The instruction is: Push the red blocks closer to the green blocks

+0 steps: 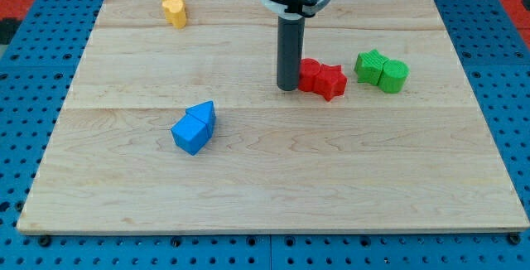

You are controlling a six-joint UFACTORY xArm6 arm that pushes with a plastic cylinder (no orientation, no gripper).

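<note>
Two red blocks sit touching each other right of the board's middle: a rounded one (310,74) and a star-shaped one (331,81) to its right. Two green blocks lie further right, also touching: a star-like one (370,66) and a round one (394,75). A gap separates the red pair from the green pair. My tip (287,86) stands on the board right against the left side of the rounded red block.
Two yellow blocks (174,6) sit stacked close together at the view's top left. Two blue blocks (195,127) lie touching at the lower left of the middle. The wooden board (265,187) rests on a blue pegboard table.
</note>
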